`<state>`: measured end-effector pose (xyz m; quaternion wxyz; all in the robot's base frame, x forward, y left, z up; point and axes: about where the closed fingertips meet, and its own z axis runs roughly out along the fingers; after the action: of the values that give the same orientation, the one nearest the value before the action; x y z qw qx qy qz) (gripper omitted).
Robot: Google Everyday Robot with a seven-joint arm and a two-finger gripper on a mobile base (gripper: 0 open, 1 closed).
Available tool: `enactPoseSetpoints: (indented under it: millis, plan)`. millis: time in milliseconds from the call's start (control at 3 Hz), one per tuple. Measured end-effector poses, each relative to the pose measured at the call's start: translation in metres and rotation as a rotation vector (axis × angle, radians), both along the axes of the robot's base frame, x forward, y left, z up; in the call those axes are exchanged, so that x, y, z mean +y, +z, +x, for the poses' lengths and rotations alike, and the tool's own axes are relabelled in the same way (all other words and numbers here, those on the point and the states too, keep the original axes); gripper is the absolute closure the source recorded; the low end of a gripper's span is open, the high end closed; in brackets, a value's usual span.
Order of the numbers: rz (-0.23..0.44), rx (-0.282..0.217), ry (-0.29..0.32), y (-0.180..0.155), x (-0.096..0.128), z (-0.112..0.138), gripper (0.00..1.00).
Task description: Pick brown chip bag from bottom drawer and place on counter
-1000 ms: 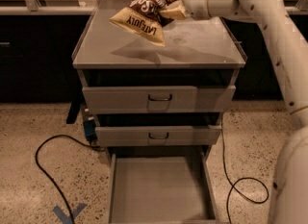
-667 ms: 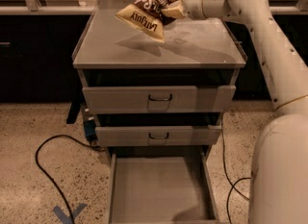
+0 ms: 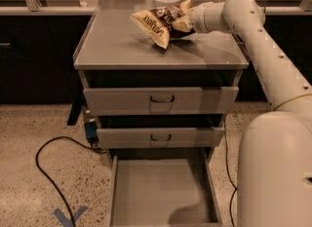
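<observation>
Over the surface [image 3: 117, 50], toward twelve o'clock, well clear of the open bottom drawer [image 3: 161, 192] at six. Has brought the brown chip bag [image 3: 157, 24] lower and toward three o'clock; lower corner about touching, so only release seems left. Clenched at its three-o'clock end by the gripper [image 3: 186, 22]. Shows white lettering, unreadable.
</observation>
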<state>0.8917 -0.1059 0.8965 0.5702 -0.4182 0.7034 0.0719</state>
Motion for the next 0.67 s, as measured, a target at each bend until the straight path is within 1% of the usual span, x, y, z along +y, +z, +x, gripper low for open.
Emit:
enactPoseSetpoints:
  millis: [333,667]
  plan:
    - [0.021,0.02,-0.01,-0.0013,0.001,0.0004,1.0]
    - [0.021,0.02,-0.01,-0.0013,0.001,0.0004,0.82]
